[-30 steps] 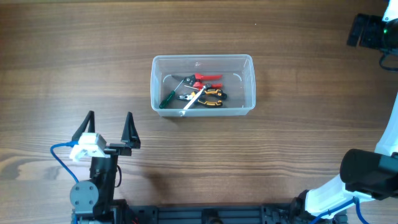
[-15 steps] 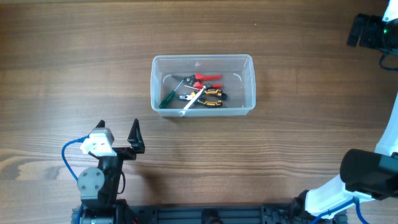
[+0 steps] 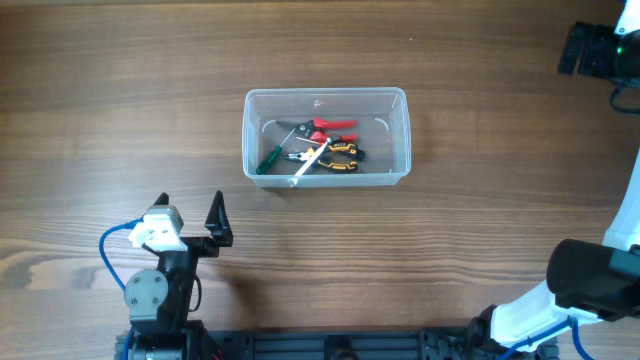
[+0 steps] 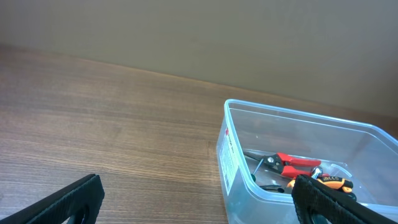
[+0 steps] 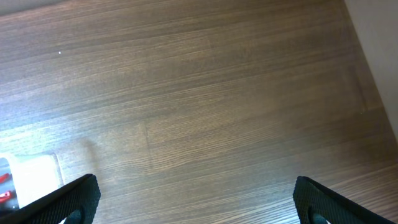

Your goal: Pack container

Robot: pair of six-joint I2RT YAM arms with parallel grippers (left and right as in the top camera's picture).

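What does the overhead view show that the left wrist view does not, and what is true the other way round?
Only the overhead view: all four walls of the container, the left arm from above, and the right arm.
Only the left wrist view: the pale wall behind the table, and a label on the container's near end wall.
Both: the container on the wooden table, with red-handled pliers and orange-and-black pliers inside, and the open left tool, apart from the container.

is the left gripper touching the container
Apart. The overhead view shows a wide strip of bare table between the open left gripper and the container.
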